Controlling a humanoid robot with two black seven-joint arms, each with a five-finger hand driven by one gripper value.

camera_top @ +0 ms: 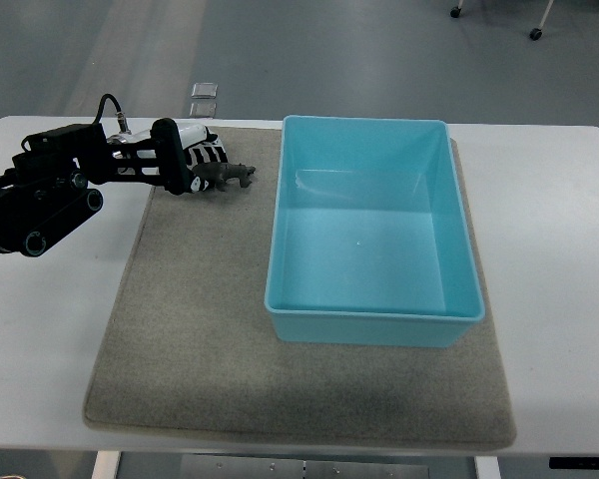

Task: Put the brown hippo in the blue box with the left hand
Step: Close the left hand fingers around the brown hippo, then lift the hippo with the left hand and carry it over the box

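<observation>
A white surface (50,349) carries a grey felt mat (200,339). On the mat's right part stands the blue box (374,319), its inside bare. The left hand (185,160) reaches in at the mat's far left corner, fingers at the brown hippo (230,177), left of the box and apart from it.

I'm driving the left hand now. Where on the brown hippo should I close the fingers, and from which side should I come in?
Grip the brown hippo across its body, coming from its left, where the left hand already sits. The toy lies lengthwise, its snout seemingly toward the blue box, so its rear end is nearest the fingers. Whether the fingers have closed on it cannot be told.
</observation>
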